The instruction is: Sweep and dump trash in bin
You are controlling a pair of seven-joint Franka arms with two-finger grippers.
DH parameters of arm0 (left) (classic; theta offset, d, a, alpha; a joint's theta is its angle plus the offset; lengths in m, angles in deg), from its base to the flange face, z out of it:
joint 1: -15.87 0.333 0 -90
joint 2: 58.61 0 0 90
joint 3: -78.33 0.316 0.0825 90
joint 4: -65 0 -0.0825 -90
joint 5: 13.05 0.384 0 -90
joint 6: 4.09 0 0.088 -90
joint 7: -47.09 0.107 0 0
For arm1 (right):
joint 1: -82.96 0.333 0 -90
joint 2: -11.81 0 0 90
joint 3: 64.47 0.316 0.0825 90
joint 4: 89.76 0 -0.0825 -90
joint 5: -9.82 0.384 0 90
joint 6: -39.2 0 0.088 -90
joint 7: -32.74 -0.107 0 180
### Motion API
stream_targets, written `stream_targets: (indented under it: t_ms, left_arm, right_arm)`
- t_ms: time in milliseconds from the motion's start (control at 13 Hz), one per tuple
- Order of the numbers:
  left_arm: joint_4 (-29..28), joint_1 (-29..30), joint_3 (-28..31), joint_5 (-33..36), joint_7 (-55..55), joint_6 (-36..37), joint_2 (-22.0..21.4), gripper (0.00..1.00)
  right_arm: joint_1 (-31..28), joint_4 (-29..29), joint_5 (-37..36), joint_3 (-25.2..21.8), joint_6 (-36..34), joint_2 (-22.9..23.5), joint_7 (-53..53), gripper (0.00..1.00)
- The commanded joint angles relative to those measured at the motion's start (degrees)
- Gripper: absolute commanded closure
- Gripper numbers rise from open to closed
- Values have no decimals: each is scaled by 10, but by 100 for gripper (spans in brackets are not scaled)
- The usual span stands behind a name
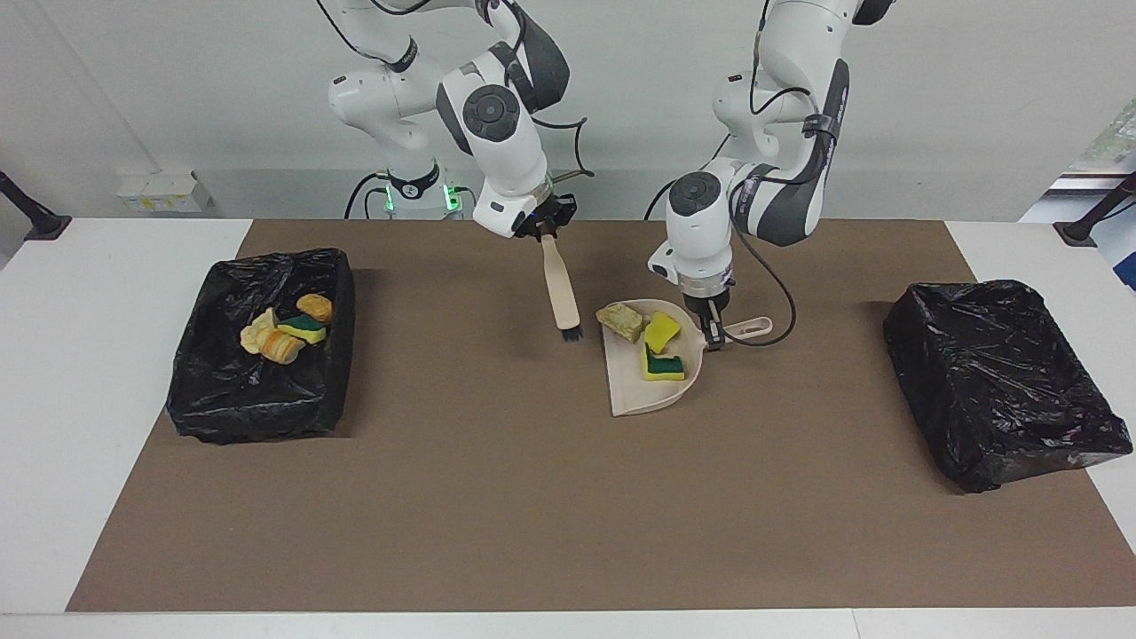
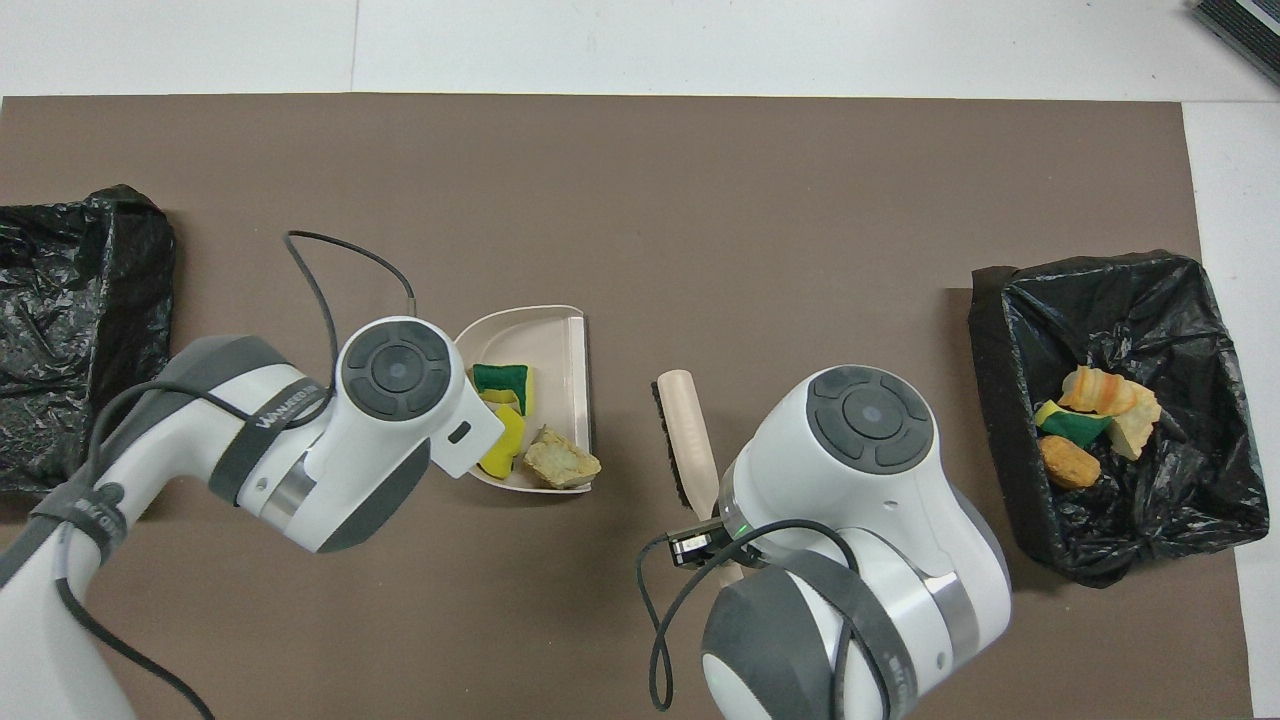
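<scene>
The beige dustpan (image 1: 639,395) (image 2: 548,340) lies mid-mat and holds trash: a tan foam chunk (image 1: 620,321) (image 2: 560,460) and two yellow-and-green sponge pieces (image 1: 663,365) (image 2: 500,378). My left gripper (image 1: 712,337) is shut on the dustpan's handle (image 1: 751,328); the overhead view hides it under the arm's wrist. My right gripper (image 1: 545,234) is shut on the beige brush (image 1: 560,293) (image 2: 686,425). The brush hangs bristles down beside the pan, toward the right arm's end, with a gap between them.
An open black-lined bin (image 1: 222,390) (image 2: 1100,545) at the right arm's end holds several scraps (image 1: 286,330). A second black-bagged bin (image 1: 994,382) (image 2: 70,300) sits at the left arm's end. A brown mat covers the table.
</scene>
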Motion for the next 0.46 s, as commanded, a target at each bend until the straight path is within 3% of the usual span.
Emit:
stream_targets:
  t_ms: [0, 386]
  left_arm:
    - [-29, -2, 53, -59, 79, -2, -60, 100]
    - [-34, -1, 159, -81, 196, -32, -79, 100]
  right_arm:
    - [25, -30, -19, 6, 27, -26, -24, 100]
    - [146, -25, -29, 6, 107, 17, -191, 100]
